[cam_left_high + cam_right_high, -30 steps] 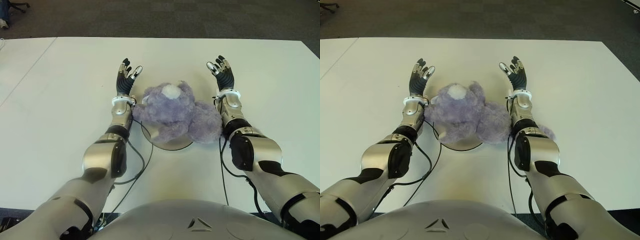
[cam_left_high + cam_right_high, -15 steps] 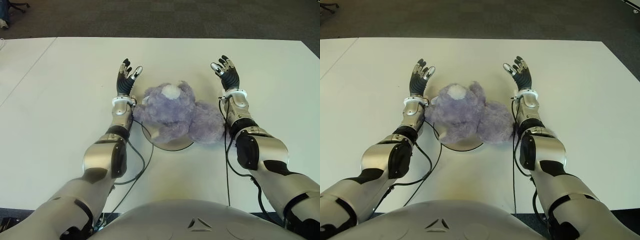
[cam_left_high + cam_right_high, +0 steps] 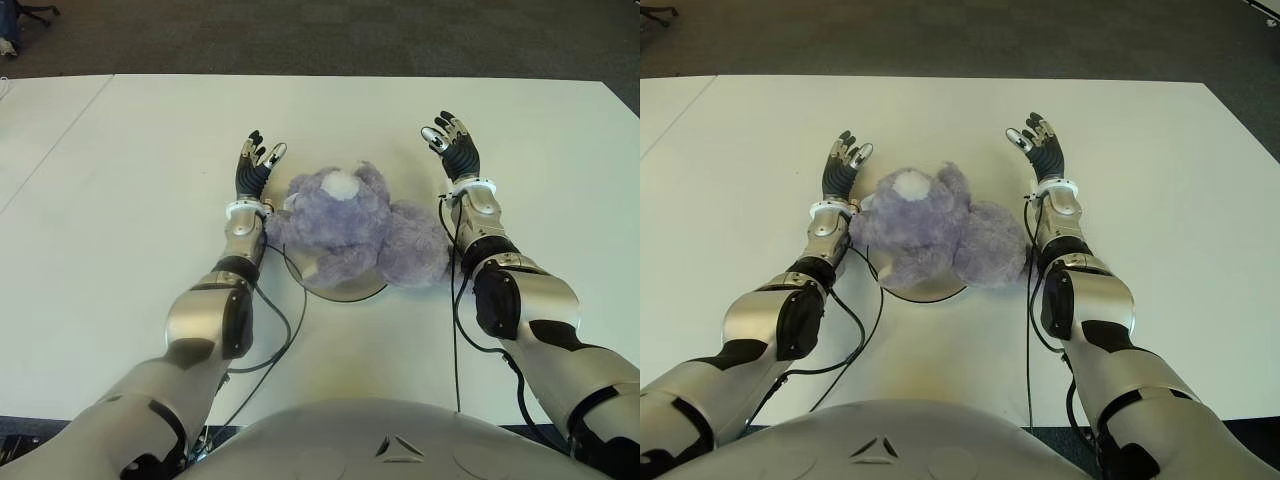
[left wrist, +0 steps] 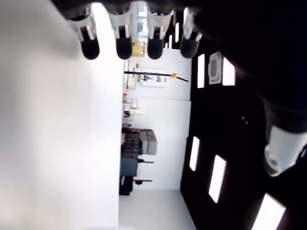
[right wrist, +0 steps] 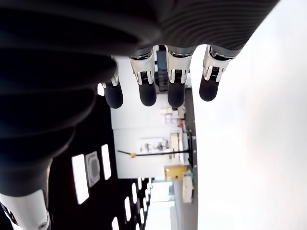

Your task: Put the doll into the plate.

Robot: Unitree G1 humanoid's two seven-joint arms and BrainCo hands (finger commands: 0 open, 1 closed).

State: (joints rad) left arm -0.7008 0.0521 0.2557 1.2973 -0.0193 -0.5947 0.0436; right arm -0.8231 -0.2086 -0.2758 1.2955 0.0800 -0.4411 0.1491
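A fluffy purple doll [image 3: 355, 227] with a white snout lies on a round grey plate [image 3: 345, 289] in the middle of the white table [image 3: 120, 200]; only the plate's near rim shows under it. My left hand [image 3: 254, 166] stands just left of the doll, fingers spread and holding nothing. On the doll's right, my right hand [image 3: 452, 146] is raised beyond it, fingers spread too, holding nothing. Both wrist views show straight fingertips [image 4: 123, 47] with nothing between them.
Black cables [image 3: 280, 320] run along both forearms over the table near the plate. The table's far edge [image 3: 350, 76] meets dark carpet. A seam [image 3: 60, 135] runs across the table at the far left.
My right hand moved a little to the right, away from the doll. My left hand drew back slightly toward me. The doll stayed on the plate.
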